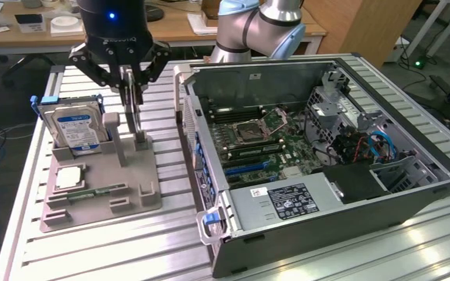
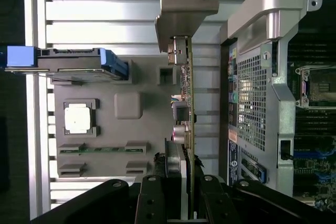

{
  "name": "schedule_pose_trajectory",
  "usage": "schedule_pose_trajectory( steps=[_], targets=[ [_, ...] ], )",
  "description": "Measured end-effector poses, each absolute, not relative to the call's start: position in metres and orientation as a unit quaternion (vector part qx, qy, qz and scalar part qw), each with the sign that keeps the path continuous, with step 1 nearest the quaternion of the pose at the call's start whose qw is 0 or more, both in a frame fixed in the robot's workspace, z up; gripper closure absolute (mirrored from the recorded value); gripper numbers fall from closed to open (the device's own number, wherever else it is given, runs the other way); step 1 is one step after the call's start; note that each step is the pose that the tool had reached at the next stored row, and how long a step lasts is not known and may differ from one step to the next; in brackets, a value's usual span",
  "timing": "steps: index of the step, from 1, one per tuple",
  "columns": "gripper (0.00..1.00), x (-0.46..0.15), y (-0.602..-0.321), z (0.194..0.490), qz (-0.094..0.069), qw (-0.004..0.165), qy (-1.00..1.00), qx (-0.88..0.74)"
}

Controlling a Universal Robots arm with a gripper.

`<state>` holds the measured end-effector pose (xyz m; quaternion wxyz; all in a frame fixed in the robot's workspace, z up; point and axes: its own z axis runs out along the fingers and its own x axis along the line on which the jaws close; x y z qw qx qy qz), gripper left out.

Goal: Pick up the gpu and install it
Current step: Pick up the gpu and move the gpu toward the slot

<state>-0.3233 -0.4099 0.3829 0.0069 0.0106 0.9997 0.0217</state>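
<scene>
The gpu (image 1: 136,108) is a thin dark card that stands on edge between my fingers, over the upright posts of the grey holder tray (image 1: 135,196). My gripper (image 1: 133,86) is shut on its upper edge. The wrist view looks down along the card (image 2: 188,108). A grey metal end bracket (image 2: 184,11) sits at its far end and my gripper (image 2: 184,195) clamps its near end. I cannot tell whether the card's lower edge still touches the holder. The open computer case (image 1: 412,193) lies at the exterior view's right, motherboard (image 1: 260,140) exposed.
On the holder tray stand a silver hard drive (image 1: 72,126) with a blue-white label, a square processor chip (image 1: 68,175) and a narrow green memory stick (image 1: 96,192). The case's rear wall (image 2: 252,103) is close beside the card. A ribbed aluminium table (image 1: 115,246) carries everything.
</scene>
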Motion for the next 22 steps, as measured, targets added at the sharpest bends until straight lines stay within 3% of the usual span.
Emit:
schedule_pose_trajectory(
  steps=[22],
  targets=[
    [0.72, -0.323, -0.410, 0.400, 0.023, 0.007, 1.000, 0.011]
  ],
)
